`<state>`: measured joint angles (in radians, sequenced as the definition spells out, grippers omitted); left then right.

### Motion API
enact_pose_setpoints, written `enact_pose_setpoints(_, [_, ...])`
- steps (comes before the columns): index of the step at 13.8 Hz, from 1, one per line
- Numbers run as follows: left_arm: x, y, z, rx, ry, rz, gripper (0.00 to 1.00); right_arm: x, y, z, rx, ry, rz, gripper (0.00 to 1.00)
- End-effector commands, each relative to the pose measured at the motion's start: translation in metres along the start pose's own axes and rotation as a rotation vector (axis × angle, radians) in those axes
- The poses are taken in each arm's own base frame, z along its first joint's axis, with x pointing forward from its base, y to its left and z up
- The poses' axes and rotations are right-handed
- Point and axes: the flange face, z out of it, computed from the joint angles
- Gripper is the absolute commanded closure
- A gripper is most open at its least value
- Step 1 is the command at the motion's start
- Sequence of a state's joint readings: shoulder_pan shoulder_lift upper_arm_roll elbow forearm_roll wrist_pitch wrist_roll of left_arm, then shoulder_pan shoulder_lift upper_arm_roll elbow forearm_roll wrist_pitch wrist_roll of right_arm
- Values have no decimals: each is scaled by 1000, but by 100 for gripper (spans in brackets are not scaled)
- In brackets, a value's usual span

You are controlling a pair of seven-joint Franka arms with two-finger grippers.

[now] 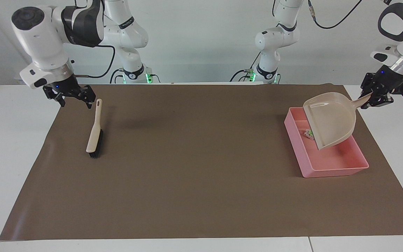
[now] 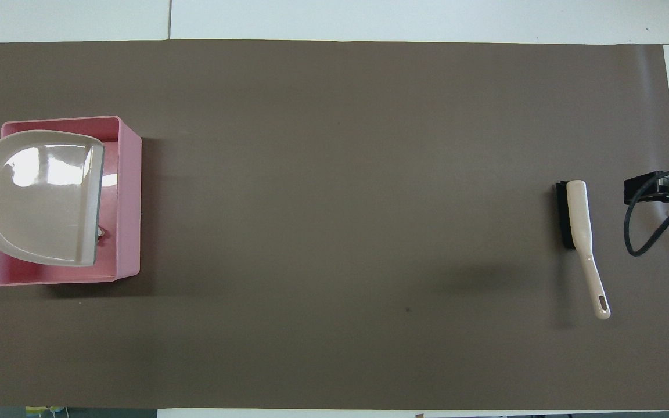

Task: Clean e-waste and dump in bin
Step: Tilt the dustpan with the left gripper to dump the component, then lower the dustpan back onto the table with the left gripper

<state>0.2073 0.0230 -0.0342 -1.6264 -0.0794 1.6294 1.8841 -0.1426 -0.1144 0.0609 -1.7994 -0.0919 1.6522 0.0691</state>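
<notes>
The pink bin (image 1: 328,170) stands on the brown mat at the left arm's end of the table. A white e-waste bit with green marks (image 1: 308,133) lies in it, mostly covered by the beige dustpan (image 1: 331,118). My left gripper (image 1: 376,95) is shut on the dustpan's handle and holds the pan tilted over the bin. In the overhead view the dustpan (image 2: 38,197) covers most of the bin (image 2: 130,197), and only a sliver of the bit (image 2: 101,233) shows. Dark bits are hidden. My right gripper (image 1: 71,98) is open and empty, raised beside the brush's handle.
A beige brush with black bristles (image 1: 94,132) lies on the mat at the right arm's end, also in the overhead view (image 2: 579,232). The right gripper (image 2: 639,189) shows beside it there. The brown mat (image 1: 194,168) covers most of the table.
</notes>
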Motion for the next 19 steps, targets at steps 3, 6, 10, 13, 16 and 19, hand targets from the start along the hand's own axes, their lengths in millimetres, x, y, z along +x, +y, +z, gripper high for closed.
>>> enact_pose_setpoints(3, [82,-8,3,-31,86,-86,100,0,8,-68,38,-41,98,0])
enact_pose_setpoints(6, [149,-1,24,-64,81,-40,100,-2,10,-60,49,-63,90,0])
enact_pose_setpoints(10, [246,21,66,-14,71,-68,100,-4,2,-47,56,-18,81,0])
enact_pose_setpoints(13, [293,25,78,-13,75,-79,100,0,1,-47,64,6,77,0])
enact_pose_setpoints(16, [357,29,99,4,88,-113,100,-3,4,-49,62,-9,77,0])
enact_pose_setpoints(19, [392,20,114,32,107,-130,100,-5,3,-49,64,-11,77,0])
